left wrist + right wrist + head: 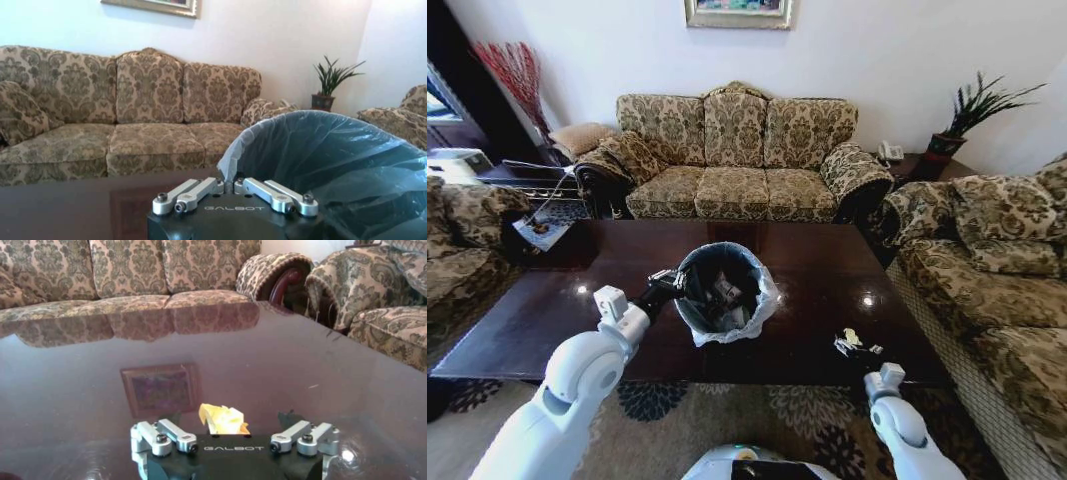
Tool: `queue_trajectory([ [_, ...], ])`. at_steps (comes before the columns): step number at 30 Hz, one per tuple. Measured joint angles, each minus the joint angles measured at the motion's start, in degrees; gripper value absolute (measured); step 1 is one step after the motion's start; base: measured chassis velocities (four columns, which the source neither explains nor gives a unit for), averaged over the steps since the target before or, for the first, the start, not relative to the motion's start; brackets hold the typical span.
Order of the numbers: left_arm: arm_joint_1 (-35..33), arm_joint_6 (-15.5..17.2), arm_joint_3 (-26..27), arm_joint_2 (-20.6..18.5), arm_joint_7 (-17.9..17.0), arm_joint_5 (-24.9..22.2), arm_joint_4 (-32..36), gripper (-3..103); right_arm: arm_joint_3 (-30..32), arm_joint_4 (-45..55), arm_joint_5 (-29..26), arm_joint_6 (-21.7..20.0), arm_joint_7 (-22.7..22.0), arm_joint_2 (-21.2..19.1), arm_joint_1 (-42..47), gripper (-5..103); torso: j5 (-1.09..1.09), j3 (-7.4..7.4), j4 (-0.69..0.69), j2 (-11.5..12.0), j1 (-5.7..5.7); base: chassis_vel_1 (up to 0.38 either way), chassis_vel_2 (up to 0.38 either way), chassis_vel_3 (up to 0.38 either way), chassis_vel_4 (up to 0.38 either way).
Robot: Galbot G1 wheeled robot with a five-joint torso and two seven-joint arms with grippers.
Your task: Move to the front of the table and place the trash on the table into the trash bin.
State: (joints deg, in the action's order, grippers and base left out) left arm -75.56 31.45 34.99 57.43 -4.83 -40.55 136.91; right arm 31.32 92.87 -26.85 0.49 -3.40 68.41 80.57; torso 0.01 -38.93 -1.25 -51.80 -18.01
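The table [827, 270] carries the bin [723, 297] near its front middle, trash inside. My left gripper [670, 284] has its jaws clenched on the bin's bag rim. My right gripper [233, 426] hovers low, jaws spread wide around a yellow wrapper [223, 418] near the front right edge.

This is a home living room: a patterned three-seat sofa [737, 150] stands against the wall, matching sofas flank a dark wooden coffee table [827, 270], with a framed picture [737, 12], potted plant [967, 120] and patterned rug [757, 420].
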Motion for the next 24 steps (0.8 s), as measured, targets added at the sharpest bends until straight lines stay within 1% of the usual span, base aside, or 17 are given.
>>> queue_trajectory([
  [3,0.1,0.0,0.0,-0.2,0.0,-0.1,0.0,3,-0.3,-0.3,0.4,0.5,-0.2,0.2,-0.2,84,-0.02,0.00,-0.01,0.0,0.00,0.000,0.000,0.000,0.000],
  [4,0.1,0.0,0.0,-0.2,0.0,-0.1,0.0,3,-0.3,-0.3,0.4,0.5,-0.2,0.2,-0.2,84,-0.02,0.00,-0.01,0.0,0.00,0.000,0.000,0.000,0.000],
  [6,0.2,0.0,0.0,-0.3,0.0,-0.1,0.0,3,-0.4,-0.3,0.6,0.6,-0.3,0.3,-0.2,73,-0.02,0.00,-0.02,0.0,0.00,0.000,0.000,0.000,0.000],
  [7,0.2,0.0,0.0,-0.3,0.0,-0.1,0.0,3,-0.4,-0.3,0.6,0.6,-0.3,0.3,-0.2,73,-0.02,0.00,-0.02,0.0,0.00,0.000,0.000,0.000,0.000],
  [10,0.4,0.0,-0.1,-0.5,0.0,-0.2,0.0,3,-0.5,-0.3,0.6,0.6,-0.6,0.3,-0.2,57,-0.01,0.00,-0.01,0.0,0.00,0.000,0.000,0.000,0.000],
  [11,0.4,0.0,-0.1,-0.5,0.0,-0.2,0.0,3,-0.5,-0.3,0.6,0.6,-0.6,0.3,-0.2,57,-0.01,0.00,-0.01,0.0,0.00,0.000,0.000,0.000,0.000],
  [12,0.4,0.0,-0.1,-0.5,0.0,-0.2,0.0,3,-0.6,-0.4,0.7,0.7,-0.6,0.3,-0.2,51,-0.01,0.00,-0.01,0.0,0.00,0.000,0.000,0.000,0.000],
  [13,0.4,0.0,-0.1,-0.6,0.0,-0.2,0.0,3,-0.6,-0.5,0.7,0.7,-0.7,0.3,-0.2,51,-0.01,0.00,-0.01,0.0,0.00,0.000,0.000,0.000,0.000],
  [14,0.4,0.0,-0.1,-0.6,0.0,-0.2,0.0,3,-0.6,-0.6,0.7,0.7,-0.8,0.3,-0.3,45,-0.01,0.00,-0.01,0.0,0.00,0.000,0.000,0.000,0.000],
  [15,0.4,0.0,-0.1,-0.6,0.0,-0.2,0.0,3,-0.6,-0.6,0.7,0.7,-0.8,0.3,-0.3,45,-0.01,0.00,-0.01,0.0,0.00,0.000,0.000,0.000,0.000],
  [17,0.4,0.0,-0.1,-0.7,0.0,-0.2,0.0,3,-0.6,-0.7,0.7,0.7,-0.9,0.3,-0.3,34,-0.01,0.00,-0.01,0.0,0.00,0.000,0.000,0.000,0.000],
  [18,0.4,0.0,-0.1,-0.7,0.0,-0.2,0.0,3,-0.6,-0.7,0.7,0.7,-0.9,0.3,-0.3,34,-0.01,0.00,-0.01,0.0,0.00,0.000,0.000,0.000,0.000],
  [22,0.4,0.0,-0.1,-0.7,0.0,-0.2,0.0,3,-0.6,-1.3,0.6,0.9,-1.0,0.2,-0.5,12,-0.01,0.00,-0.01,0.0,0.00,0.000,0.000,0.000,0.000],
  [23,0.4,0.0,-0.1,-0.7,0.0,-0.2,0.0,3,-0.6,-1.3,0.6,0.9,-1.0,0.2,-0.5,12,-0.01,0.00,-0.01,0.0,0.00,0.000,0.000,0.000,0.000],
  [24,0.3,0.0,-0.1,-0.6,0.0,-0.2,0.1,3,-0.6,-1.4,0.6,1.0,-1.0,0.2,-0.6,7,-0.01,0.00,-0.01,0.0,0.00,0.000,0.000,0.000,0.000],
])
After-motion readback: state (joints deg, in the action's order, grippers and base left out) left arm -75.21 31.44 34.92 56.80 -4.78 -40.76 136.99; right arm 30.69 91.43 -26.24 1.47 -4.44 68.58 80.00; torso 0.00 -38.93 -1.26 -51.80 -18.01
